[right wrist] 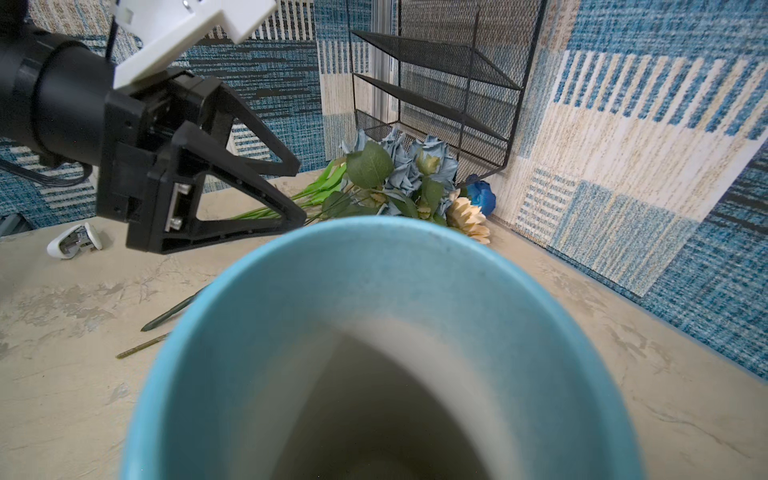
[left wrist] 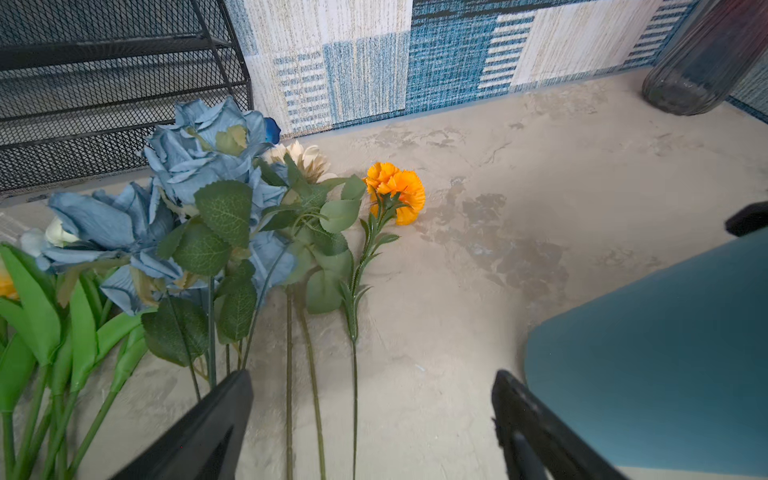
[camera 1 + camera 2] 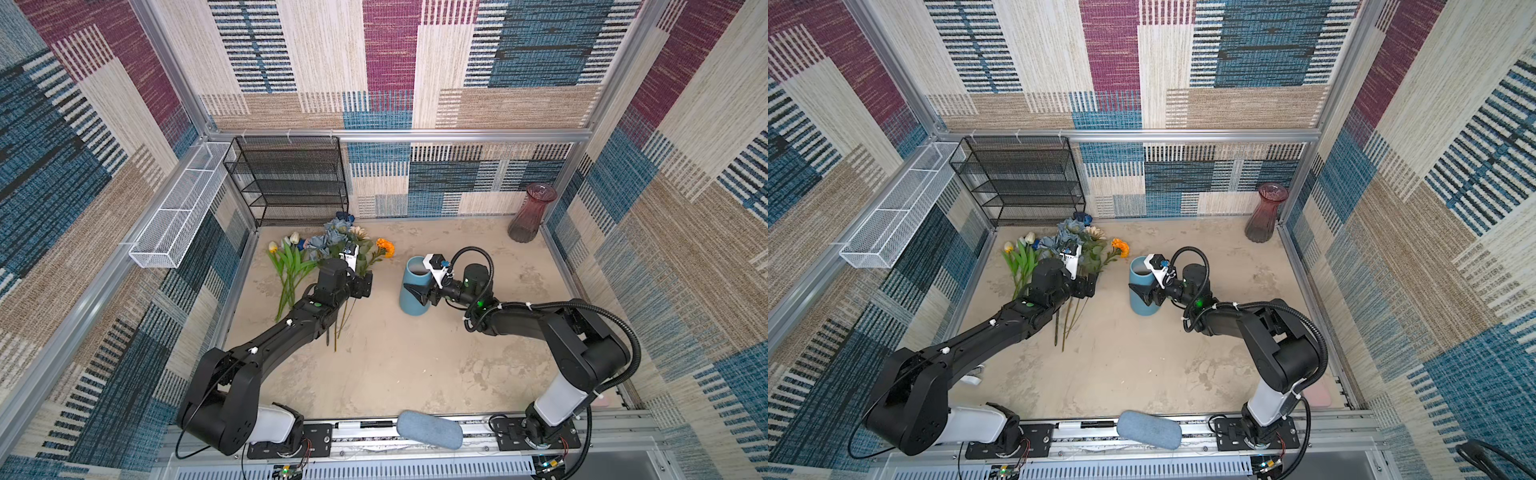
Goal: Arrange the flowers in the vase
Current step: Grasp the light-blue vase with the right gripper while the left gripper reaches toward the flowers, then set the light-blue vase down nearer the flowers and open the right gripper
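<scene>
Blue-and-green heap of artificial long-stemmed flowers (image 3: 332, 245) all flat on the beige table (image 3: 415, 374), beside the black mesh rack (image 3: 291, 178); none placed yet. Tall matte blue cylindrical vase (image 3: 409, 278) mid-table, empty, right gripper (image 3: 417, 291) clamped round it. Left gripper (image 2: 370, 376) jaws wide apart over the stems, holding nothing.

Left arm stretched forward, left gripper (image 2: 372, 378) well above the table, jaws spread wide. Right arm elbow-bent, reaching inward, right gripper (image 3: 417, 289) seemingly clamped around blue vase (image 3: 409, 306).
</scene>
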